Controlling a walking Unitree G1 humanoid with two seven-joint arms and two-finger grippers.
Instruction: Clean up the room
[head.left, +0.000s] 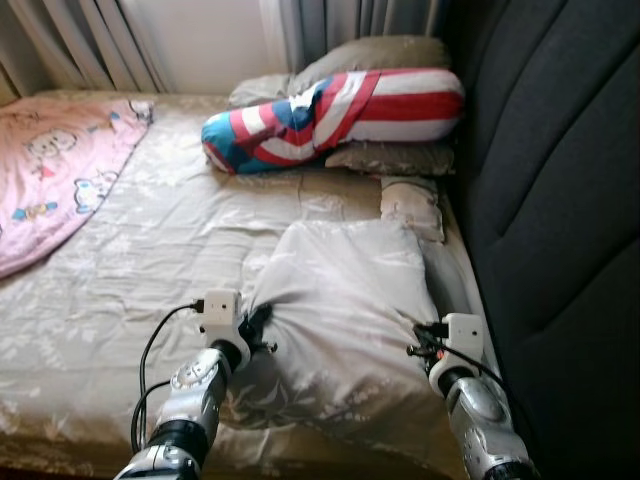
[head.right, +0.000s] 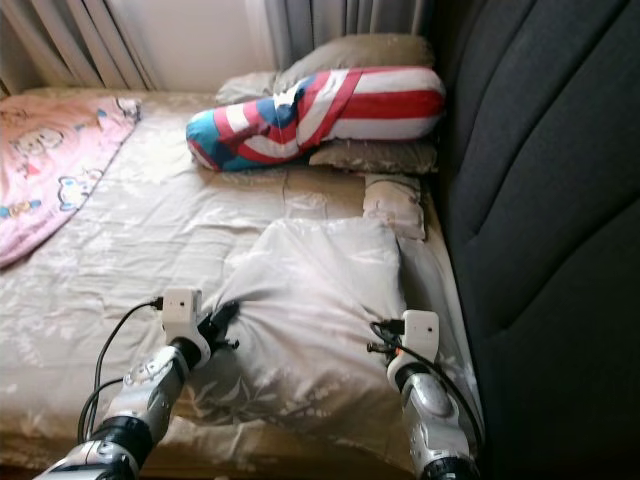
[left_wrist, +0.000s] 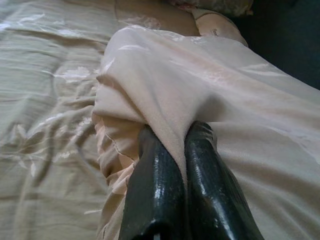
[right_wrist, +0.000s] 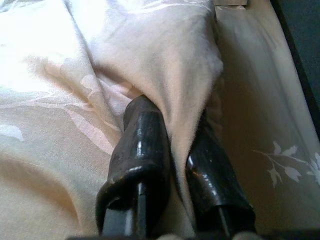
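both claws pinched on the pale pillow (head.left: 340, 300) near the bed's (head.left: 120, 330) headboard edge, left gripper (left_wrist: 182, 145) and right gripper (right_wrist: 172, 127) each clamping fabric; lift evenly, keep folds from slipping.

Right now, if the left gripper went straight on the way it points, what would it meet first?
The left gripper is already shut on the beige pillow, so the pillow itself comes first. Beyond it probably the small cushion near the headboard, though depth is unclear.
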